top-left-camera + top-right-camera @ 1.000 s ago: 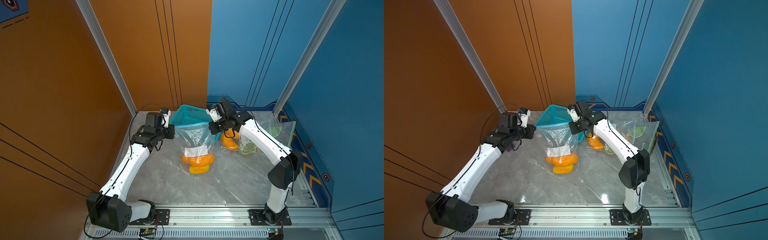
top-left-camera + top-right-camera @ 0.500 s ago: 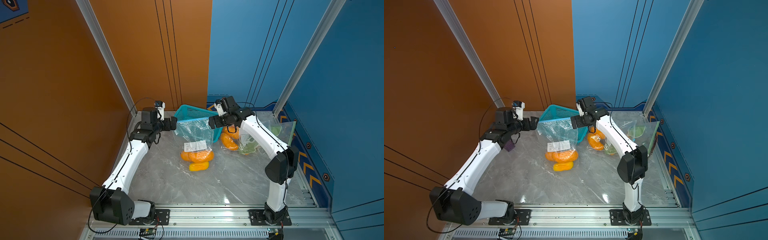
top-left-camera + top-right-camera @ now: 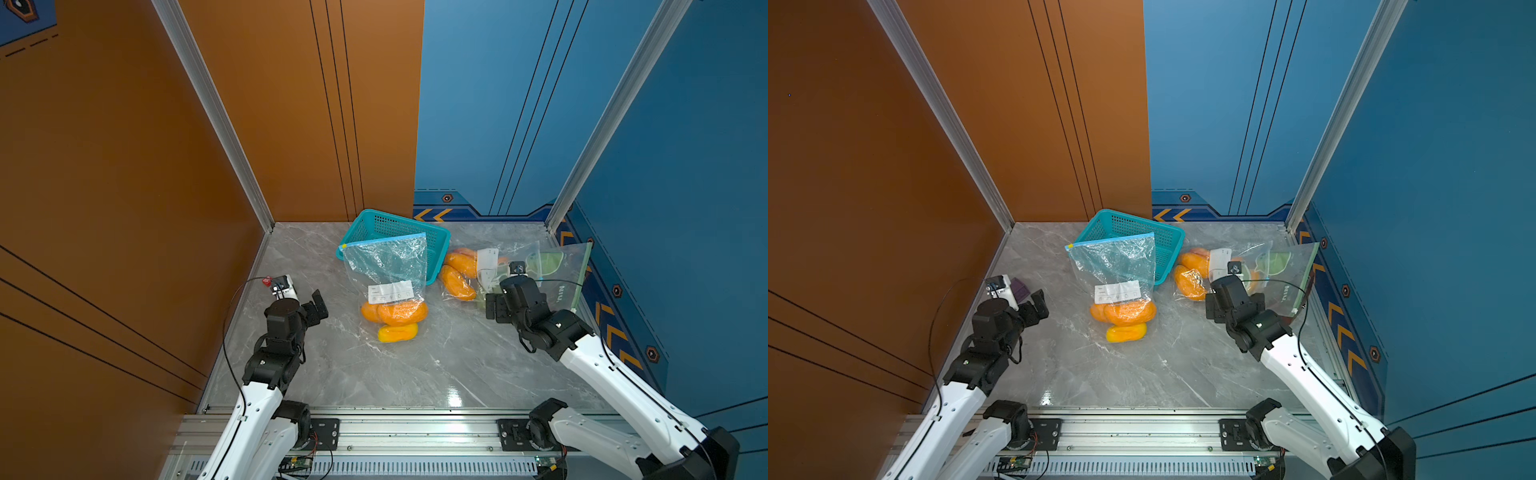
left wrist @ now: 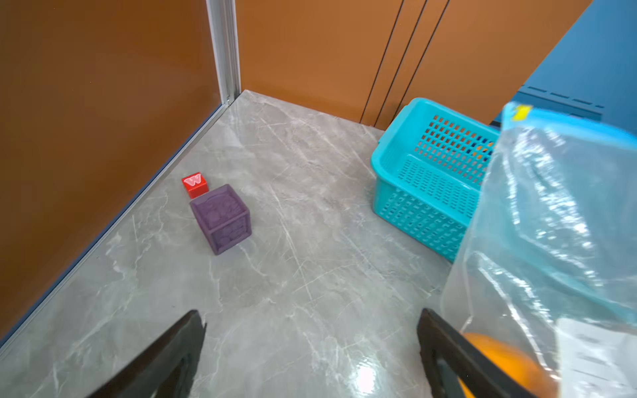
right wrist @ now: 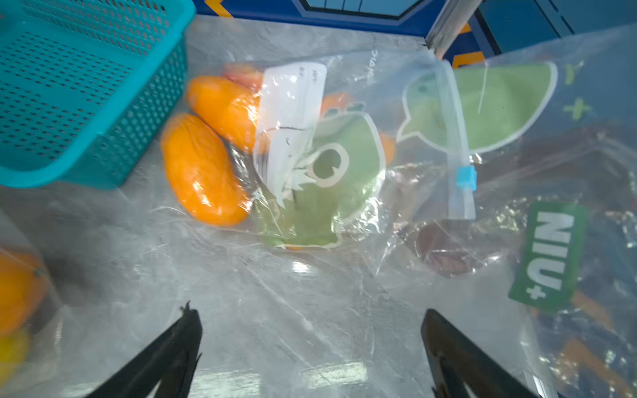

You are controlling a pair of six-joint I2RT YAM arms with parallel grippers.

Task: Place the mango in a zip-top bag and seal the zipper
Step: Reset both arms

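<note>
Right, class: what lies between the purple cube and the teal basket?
Only bare grey tabletop separates the purple cube and teal basket; the left wrist view shows it.

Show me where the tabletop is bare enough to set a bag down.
Bare: the near strip between the mango bag and the front rail; also between the purple cube and the basket. Crowded: far right, around the printed bags.

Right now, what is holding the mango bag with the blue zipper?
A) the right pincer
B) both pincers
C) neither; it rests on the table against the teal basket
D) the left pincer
C: the left pincer and the right pincer are both open and clear of the mango bag, whose zipper end leans on the teal basket.
</note>
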